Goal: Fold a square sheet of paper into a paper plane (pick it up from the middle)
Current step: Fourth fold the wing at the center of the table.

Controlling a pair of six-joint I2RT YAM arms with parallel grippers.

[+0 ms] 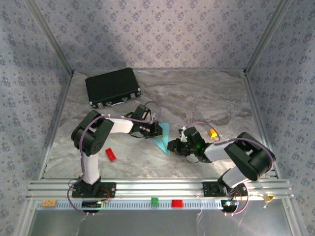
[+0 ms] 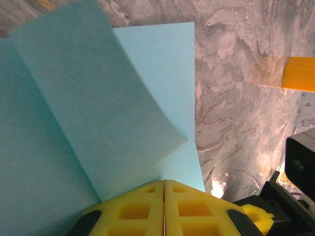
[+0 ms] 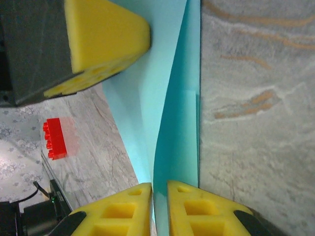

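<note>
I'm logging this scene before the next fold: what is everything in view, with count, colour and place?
paper sheet: one, light blue, partly folded, table centre
case: one, black, table's far left
red brick: one, red, table's near left
orange block: one, orange, table, right of centre
green rail brick: one, green, front rail
red rail brick: one, red, front rail
table: one, grey marbled, mid-frame
left fingers: two, yellow, shut on paper sheet
right fingers: two, yellow, part open around paper sheet's edge
</note>
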